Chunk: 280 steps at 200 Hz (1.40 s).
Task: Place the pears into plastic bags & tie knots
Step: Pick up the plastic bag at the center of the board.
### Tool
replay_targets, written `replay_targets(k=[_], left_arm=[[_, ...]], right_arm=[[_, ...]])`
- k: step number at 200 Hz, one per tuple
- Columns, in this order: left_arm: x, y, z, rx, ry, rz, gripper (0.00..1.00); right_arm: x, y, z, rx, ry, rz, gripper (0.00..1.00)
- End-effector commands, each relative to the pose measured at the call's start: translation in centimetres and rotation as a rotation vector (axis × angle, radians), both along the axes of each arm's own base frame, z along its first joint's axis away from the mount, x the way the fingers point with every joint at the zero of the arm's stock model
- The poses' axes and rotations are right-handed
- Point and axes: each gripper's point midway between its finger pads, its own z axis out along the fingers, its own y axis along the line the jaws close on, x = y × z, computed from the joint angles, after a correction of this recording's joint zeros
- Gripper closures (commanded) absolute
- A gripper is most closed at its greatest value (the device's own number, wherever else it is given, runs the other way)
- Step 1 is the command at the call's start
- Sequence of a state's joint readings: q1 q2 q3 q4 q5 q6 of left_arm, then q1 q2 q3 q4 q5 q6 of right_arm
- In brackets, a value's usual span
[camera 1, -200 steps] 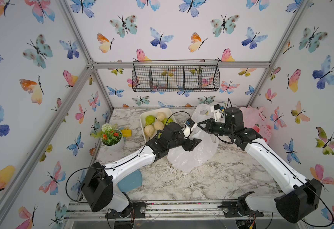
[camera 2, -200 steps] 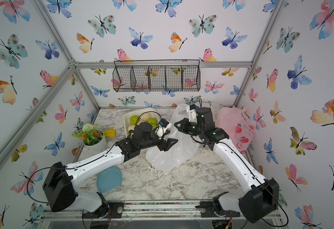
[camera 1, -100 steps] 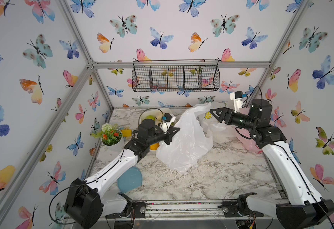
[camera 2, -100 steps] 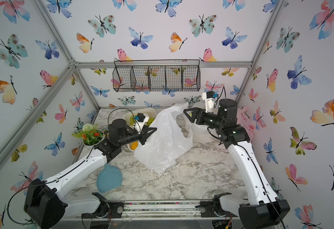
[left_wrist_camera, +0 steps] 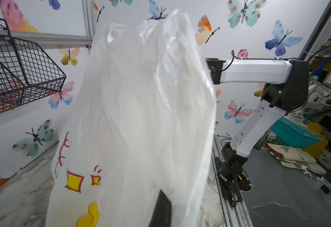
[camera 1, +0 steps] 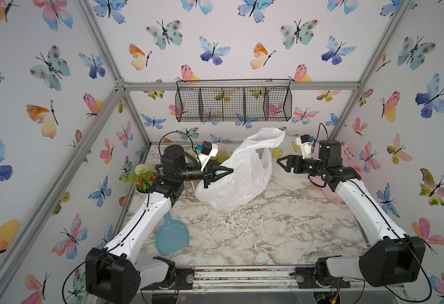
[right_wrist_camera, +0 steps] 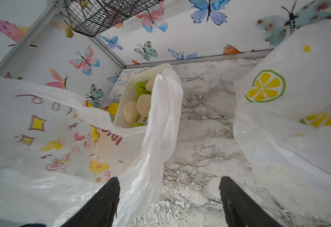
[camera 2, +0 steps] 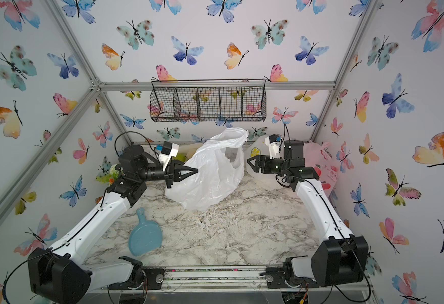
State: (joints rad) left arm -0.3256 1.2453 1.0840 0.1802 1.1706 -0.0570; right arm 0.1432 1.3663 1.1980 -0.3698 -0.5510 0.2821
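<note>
1 cartoon-print bag (camera 1: 238,181) clamped in left claw (camera 1: 230,170), right claw (camera 1: 281,164) apart, just beside

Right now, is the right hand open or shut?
Open: the right hand has its fingers spread wide, marble tabletop visible between them, gripping nothing.

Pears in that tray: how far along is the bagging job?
Nothing looks finished: the pears lie in the tray, and none looks packed yet. In hand: the left end effector is shut on the printed white bag; the right end effector is open, holding nothing. Left: all the packing and tying.
</note>
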Motion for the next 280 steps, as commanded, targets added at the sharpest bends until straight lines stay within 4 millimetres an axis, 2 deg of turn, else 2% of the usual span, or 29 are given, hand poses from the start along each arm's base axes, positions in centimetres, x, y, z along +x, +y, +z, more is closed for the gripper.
replay_targets(k=[1, 9, 24, 40, 63, 78, 91, 104, 118, 129, 137, 148, 158, 171, 187, 198, 217, 232, 246, 260, 280], left_arm=[[-1.0, 0.6, 1.3, -0.034, 0.019, -0.106, 0.98], [-1.1, 0.6, 1.5, -0.042, 0.022, -0.122, 0.98], [-1.2, 0.7, 1.6, -0.054, 0.03, -0.135, 0.98], [-0.9, 0.6, 1.4, -0.053, 0.041, -0.135, 0.98], [0.5, 0.7, 1.2, -0.056, 0.045, -0.093, 0.97], [3.1, 0.7, 0.4, -0.049, 0.076, -0.016, 0.96], [6.9, 0.8, -0.9, -0.021, 0.138, 0.115, 0.95], [11.1, 0.9, -3.2, 0.037, 0.236, 0.247, 0.94], [13.6, 0.3, -5.3, 0.082, 0.339, 0.266, 0.93], [14.2, -0.9, -6.0, 0.087, 0.424, 0.213, 0.9], [14.0, -1.9, -6.4, 0.088, 0.457, 0.176, 0.88], [13.1, -3.2, -6.6, 0.102, 0.441, 0.14, 0.82], [12.4, -3.7, -6.8, 0.116, 0.414, 0.139, 0.64], [12.6, -3.0, -6.6, 0.121, 0.407, 0.185, 0.46], [14.2, -0.3, -6.2, 0.114, 0.428, 0.33, 0.27], [15.1, 2.0, -5.2, 0.103, 0.427, 0.447, 0.19], [15.2, 4.8, -2.7, 0.112, 0.344, 0.634, 0.14], [14.3, 5.6, -0.4, 0.093, 0.312, 0.706, 0.13], [12.7, 4.4, 1.3, 0.102, 0.277, 0.732, 0.14], [9.9, 1.7, 2.6, 0.113, 0.244, 0.694, 0.15], [6.0, -1.8, 3.4, 0.105, 0.233, 0.653, 0.11]], right_arm=[[2.0, -2.7, -3.4, 0.026, 0.092, -0.151, 0.18], [1.9, -1.7, -4.1, 0.085, 0.116, -0.109, 0.18], [0.7, 1.1, -3.8, 0.232, 0.139, 0.048, 0.18], [-0.9, 3.8, -2.2, 0.36, 0.107, 0.181, 0.16], [-4.2, 7.7, -0.1, 0.379, 0.047, 0.394, 0.15], [-7.4, 10.3, 1.5, 0.412, 0.013, 0.568, 0.17], [-10.1, 12.1, 2.9, 0.419, -0.029, 0.674, 0.18], [-12.3, 13.9, 4.0, 0.41, -0.065, 0.737, 0.18], [-13.2, 15.4, 4.6, 0.399, -0.069, 0.737, 0.2], [-12.7, 16.2, 4.9, 0.401, -0.048, 0.695, 0.25], [-11.7, 16.4, 5.0, 0.4, -0.026, 0.628, 0.34], [-9.8, 16.0, 4.6, 0.408, 0.021, 0.494, 0.54], [-8.9, 15.6, 4.6, 0.419, 0.053, 0.404, 0.69], [-8.3, 14.8, 5.0, 0.463, 0.063, 0.309, 0.77], [-7.7, 13.2, 5.6, 0.508, 0.061, 0.172, 0.78], [-6.8, 11.7, 5.3, 0.48, 0.077, 0.044, 0.78], [-5.4, 9.1, 4.7, 0.425, 0.095, -0.153, 0.8], [-4.6, 7.8, 4.2, 0.383, 0.114, -0.25, 0.81], [-4.1, 7.5, 3.8, 0.348, 0.142, -0.301, 0.82], [-4.0, 7.6, 3.6, 0.336, 0.153, -0.352, 0.82], [-4.1, 9.1, 3.7, 0.352, 0.161, -0.364, 0.82]])
